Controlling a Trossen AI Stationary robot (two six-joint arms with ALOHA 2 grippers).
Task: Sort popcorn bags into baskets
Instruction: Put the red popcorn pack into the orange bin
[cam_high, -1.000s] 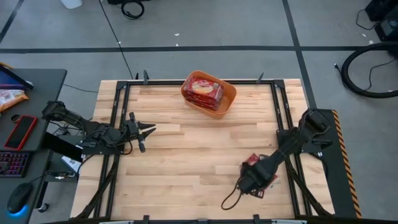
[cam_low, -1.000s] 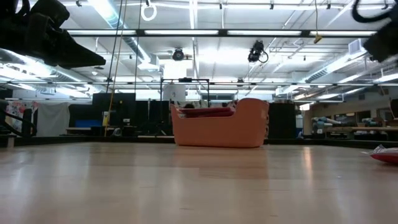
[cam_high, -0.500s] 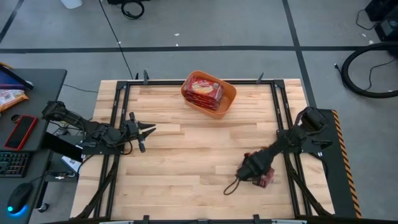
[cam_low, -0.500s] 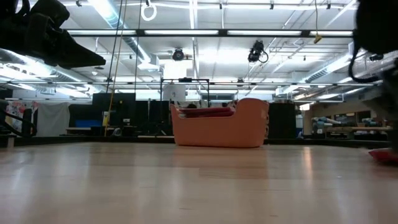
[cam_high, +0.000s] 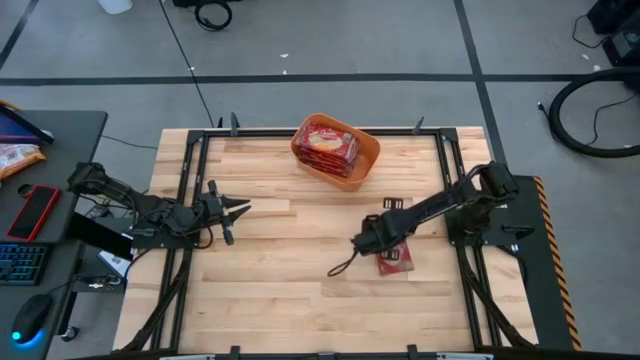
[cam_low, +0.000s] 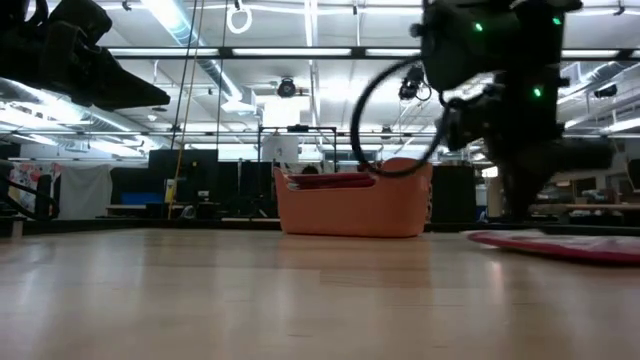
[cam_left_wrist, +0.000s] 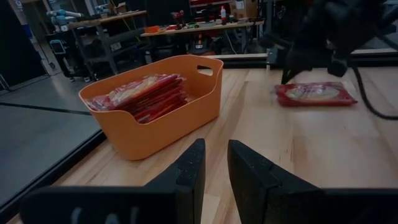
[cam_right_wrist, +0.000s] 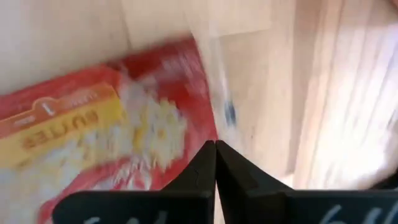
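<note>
One red popcorn bag (cam_high: 397, 263) lies flat on the wood, right of the table's middle. It also shows in the left wrist view (cam_left_wrist: 314, 93) and the low view (cam_low: 565, 246). My right gripper (cam_high: 368, 243) is shut at the bag's end toward the basket. The orange basket (cam_high: 368, 160) stands at the far edge, with several red bags (cam_high: 325, 143) stacked inside. My left gripper (cam_high: 243, 208) hovers open over the table's left part and touches nothing. My right gripper (cam_right_wrist: 215, 144) comes down from above, slanting, onto the bag's edge (cam_right_wrist: 202, 118) on the side toward the basket. Its shut fingers cover the spot, so I cannot tell whether the edge is pinched or only pressed. The bag lies flat on the table.
A black cable loop (cam_high: 340, 268) hangs from the right gripper over the wood. Dark metal rails (cam_high: 190, 200) run along the table's sides. A desk on the left carries a phone (cam_high: 35, 212) and a keyboard. Bare wood lies between bag and basket.
My right gripper has travelled from the table's near right part toward the left and far side, toward the basket. The popcorn bag has slid along the table with it, staying flat.
</note>
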